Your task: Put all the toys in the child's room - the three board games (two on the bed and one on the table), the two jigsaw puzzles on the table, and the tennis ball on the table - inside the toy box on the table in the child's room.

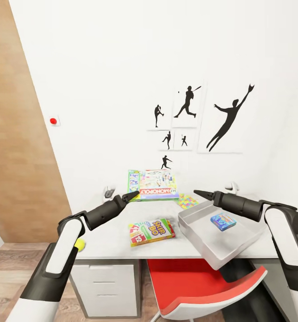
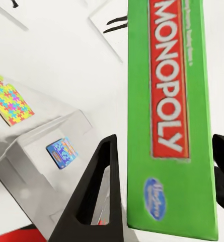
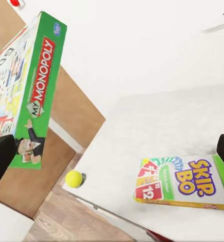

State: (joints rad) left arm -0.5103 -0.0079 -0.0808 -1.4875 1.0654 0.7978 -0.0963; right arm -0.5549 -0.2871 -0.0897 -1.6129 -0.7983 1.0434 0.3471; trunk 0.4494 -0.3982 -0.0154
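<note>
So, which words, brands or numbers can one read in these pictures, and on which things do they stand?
"MONOPOLY": red band on the Monopoly box edge; "MY" stands before it in the right wrist view.
"SKIP BO", plus the number "12": Skip-Bo box cover.
Blue oval logo on the Monopoly edge: too blurred.
Small blue game in the toy box: print too small.

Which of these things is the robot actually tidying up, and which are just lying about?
Part of the job:
Monopoly box
Skip-Bo box
small blue game, already in the toy box
jigsaw puzzle
tennis ball

Just there:
table
red chair
baseball pictures
red wall button
</note>
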